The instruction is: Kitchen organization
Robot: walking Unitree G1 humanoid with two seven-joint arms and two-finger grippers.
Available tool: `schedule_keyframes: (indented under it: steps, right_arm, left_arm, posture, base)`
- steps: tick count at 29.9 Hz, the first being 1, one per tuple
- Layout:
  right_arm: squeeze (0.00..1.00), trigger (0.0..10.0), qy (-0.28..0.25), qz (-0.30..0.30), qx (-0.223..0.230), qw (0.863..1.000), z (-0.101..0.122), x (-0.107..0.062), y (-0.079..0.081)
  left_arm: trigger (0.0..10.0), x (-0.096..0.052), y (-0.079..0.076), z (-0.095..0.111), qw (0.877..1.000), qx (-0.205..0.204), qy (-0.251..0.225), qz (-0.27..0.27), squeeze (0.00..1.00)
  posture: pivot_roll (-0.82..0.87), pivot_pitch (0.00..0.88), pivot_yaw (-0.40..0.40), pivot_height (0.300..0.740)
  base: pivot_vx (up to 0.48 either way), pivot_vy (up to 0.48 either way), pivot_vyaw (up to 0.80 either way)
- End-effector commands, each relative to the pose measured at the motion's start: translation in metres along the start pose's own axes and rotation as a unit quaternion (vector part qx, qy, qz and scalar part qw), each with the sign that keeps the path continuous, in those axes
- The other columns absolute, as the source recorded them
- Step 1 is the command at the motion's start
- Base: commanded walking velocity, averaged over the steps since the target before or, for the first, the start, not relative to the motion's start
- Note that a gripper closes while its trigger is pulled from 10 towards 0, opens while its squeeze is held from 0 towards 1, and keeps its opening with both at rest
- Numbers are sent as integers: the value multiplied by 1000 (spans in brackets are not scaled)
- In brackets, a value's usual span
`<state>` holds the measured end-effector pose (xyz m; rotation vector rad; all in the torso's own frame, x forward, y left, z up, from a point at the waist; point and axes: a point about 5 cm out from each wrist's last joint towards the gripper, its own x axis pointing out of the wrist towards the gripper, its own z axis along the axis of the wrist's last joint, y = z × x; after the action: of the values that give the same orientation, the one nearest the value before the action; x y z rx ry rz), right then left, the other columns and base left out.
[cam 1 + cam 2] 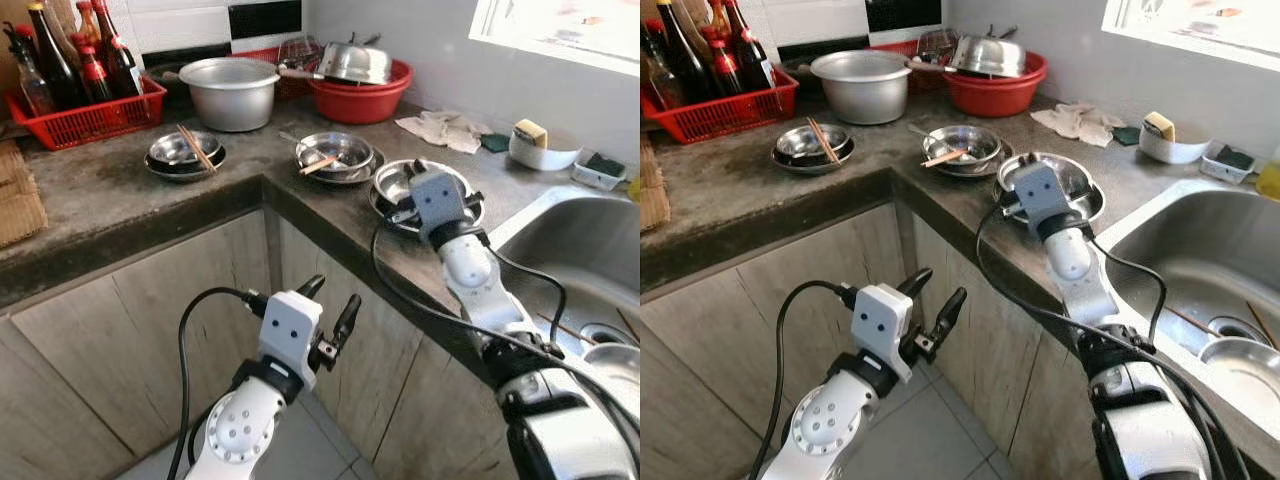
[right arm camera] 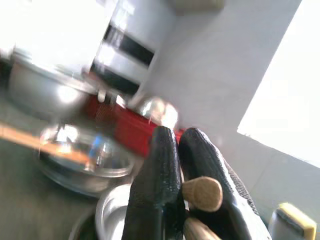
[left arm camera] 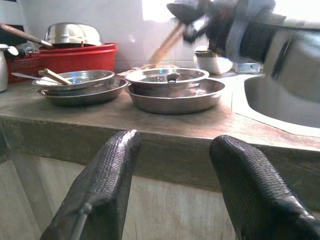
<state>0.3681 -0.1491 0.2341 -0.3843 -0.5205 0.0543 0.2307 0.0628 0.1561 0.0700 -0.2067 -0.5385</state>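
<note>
- The right gripper [image 2: 175,200] is raised over the steel bowl set [image 1: 400,185] nearest the sink [image 1: 575,240], its jaws closed on a pair of wooden chopsticks [image 2: 202,194].
- The chopsticks are pale, round-ended wooden sticks; two blunt ends poke out between the black fingers [image 2: 155,185], one above the other.
- In the left wrist view the sticks [image 3: 167,42] slant up, blurred, above the near bowl [image 3: 167,80].
- The left gripper [image 1: 330,305] is held slightly above counter height, in front of the cabinet front [image 1: 150,330], with jaws wide and holding nothing.
- Another pair of chopsticks [image 1: 197,147] lies across the left bowl set [image 1: 183,152]; a third [image 1: 318,163] rests in the middle bowl set [image 1: 338,153].
- Behind them stand a pot [image 1: 230,92], a red basin [image 1: 360,95] and a red basket of bottles [image 1: 85,105].
</note>
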Motion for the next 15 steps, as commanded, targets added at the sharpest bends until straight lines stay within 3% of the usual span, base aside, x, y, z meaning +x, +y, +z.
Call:
schedule_keyframes:
  steps: [1, 4, 5, 8, 10, 12, 14, 15]
  right_arm:
    - [0, 0, -25, -32, 24, 999, 15, -1, -6]
    - [0, 0, -34, -41, 34, 998, 22, -6, -6]
    - [0, 10000, -43, -54, 46, 997, 31, -17, -5]
    - [0, 10000, -48, -64, 54, 995, 38, -28, -6]
    - [0, 10000, -45, -83, 58, 994, 44, -50, -9]
    - [0, 10000, -45, -83, 58, 994, 44, -50, -9]
    - [0, 10000, -19, -107, 58, 992, 42, -73, -13]
    - [0, 10000, -19, -107, 58, 992, 42, -73, -13]
  left_arm:
    - [10000, 1, 1, 0, 1000, 7, 1, 1, 0]
    - [10000, 2, 1, 0, 1000, 7, 0, 1, 0]
    - [10000, 3, 2, 0, 1000, 7, 1, 2, 0]
    - [10000, 4, 4, 0, 1000, 6, 2, 3, 0]
    - [10000, 5, 6, -1, 1000, 4, 4, 5, 0]
    - [10000, 5, 6, -1, 1000, 4, 4, 5, 0]
    - [10000, 5, 8, -3, 1000, 0, 5, 4, 0]
    - [10000, 5, 8, -3, 1000, 0, 5, 4, 0]
  posture:
    - [35, 0, -51, 740]
    - [31, 0, -50, 740]
    - [24, 0, -41, 740]
    - [21, 0, -40, 740]
    - [11, 0, -30, 740]
    - [11, 0, -30, 740]
    - [-3, 0, -14, 740]
    - [-3, 0, -14, 740]
  base:
    - [0, 0, 0]
    - [0, 0, 0]
    - [0, 0, 0]
    - [0, 0, 0]
    - [0, 0, 0]
    - [0, 0, 0]
    - [0, 0, 0]
    - [0, 0, 0]
